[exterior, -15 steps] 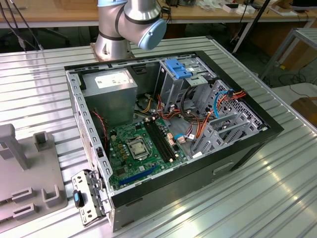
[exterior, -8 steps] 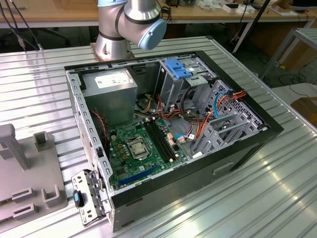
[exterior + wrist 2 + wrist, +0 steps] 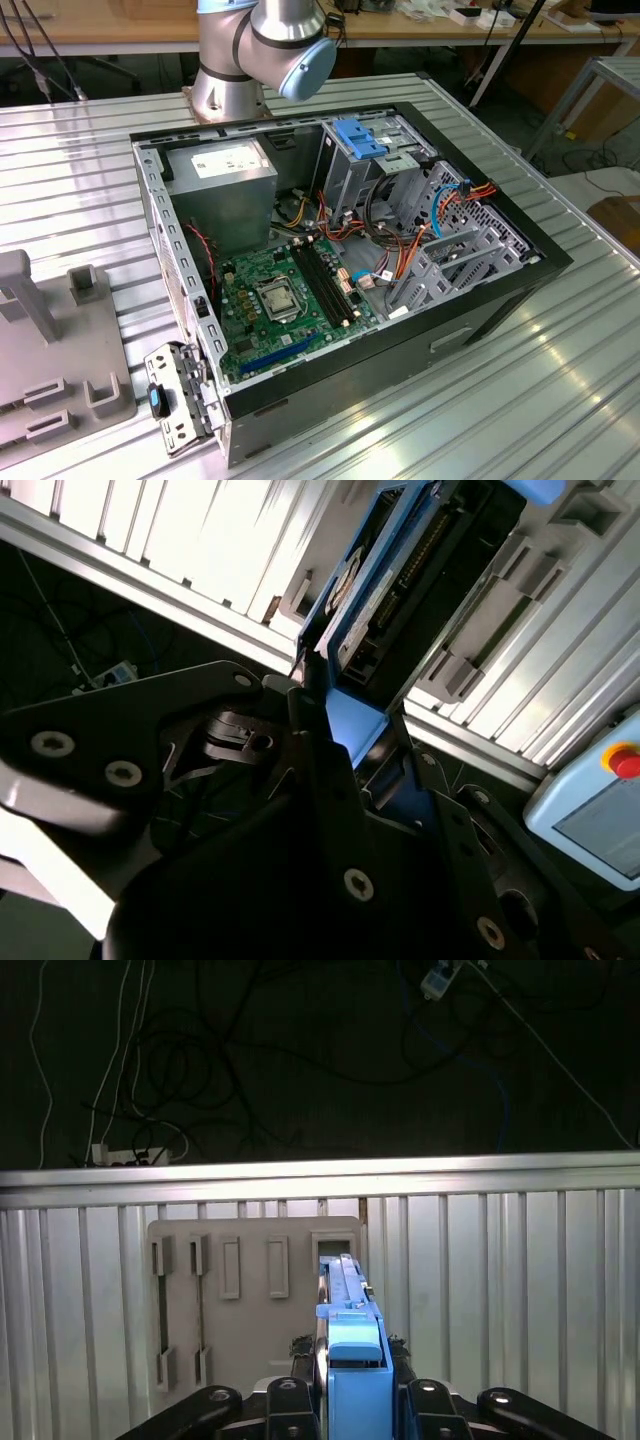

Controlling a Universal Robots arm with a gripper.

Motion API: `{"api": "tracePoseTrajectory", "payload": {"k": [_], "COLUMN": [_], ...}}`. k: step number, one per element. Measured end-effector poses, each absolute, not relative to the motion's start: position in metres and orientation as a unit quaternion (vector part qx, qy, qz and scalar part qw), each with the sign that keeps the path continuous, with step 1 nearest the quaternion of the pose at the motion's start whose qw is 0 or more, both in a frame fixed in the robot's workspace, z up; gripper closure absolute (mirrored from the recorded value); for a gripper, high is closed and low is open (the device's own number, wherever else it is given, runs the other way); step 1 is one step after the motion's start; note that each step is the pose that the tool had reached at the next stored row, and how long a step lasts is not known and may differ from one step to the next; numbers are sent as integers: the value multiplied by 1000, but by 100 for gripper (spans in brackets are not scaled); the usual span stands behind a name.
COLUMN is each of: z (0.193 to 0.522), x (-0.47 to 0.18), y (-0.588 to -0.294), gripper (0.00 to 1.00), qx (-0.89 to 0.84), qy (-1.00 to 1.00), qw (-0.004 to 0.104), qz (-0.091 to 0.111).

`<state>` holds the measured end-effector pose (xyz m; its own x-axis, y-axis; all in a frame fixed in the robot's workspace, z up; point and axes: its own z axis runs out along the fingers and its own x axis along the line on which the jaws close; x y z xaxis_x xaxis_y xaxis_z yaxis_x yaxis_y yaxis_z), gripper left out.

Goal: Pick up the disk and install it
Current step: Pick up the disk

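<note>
In both wrist views I hold the disk (image 3: pixel 352 1345) edge-on, its grey metal body framed by a bright blue carrier rail. My gripper (image 3: pixel 350 1388) is shut on the disk, with a dark finger on each side of the blue rail. In the second wrist view the disk (image 3: pixel 395 575) sticks out from the gripper (image 3: pixel 345 742), and its connector edge shows. The disk hangs above the grey holder fixture (image 3: pixel 250 1300) on the ribbed metal table. In the exterior view the open computer case (image 3: pixel 520 260) lies on its side, with the grey drive cage (image 3: pixel 395 170) at the far end.
A fixed blue bracket (image 3: pixel 358 137) tops the drive cage, beside the grey power supply box (image 3: pixel 222 180) and the green motherboard (image 3: pixel 285 300). The arm's base (image 3: pixel 250 60) stands behind the case. The grey fixture (image 3: pixel 50 350) sits at the exterior view's left. A pendant with a red button (image 3: pixel 620 762) lies nearby.
</note>
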<state>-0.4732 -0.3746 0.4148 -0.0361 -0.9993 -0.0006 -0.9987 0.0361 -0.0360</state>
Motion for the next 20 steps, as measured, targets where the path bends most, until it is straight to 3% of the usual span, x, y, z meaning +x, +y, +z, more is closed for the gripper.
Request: {"api": "tracePoseTrajectory", "payload": {"k": [20], "z": [427], "x": [-473], "y": [-375], "gripper": [63], "qx": [-694], "qy": [720], "qw": [13], "qz": [-13]}}
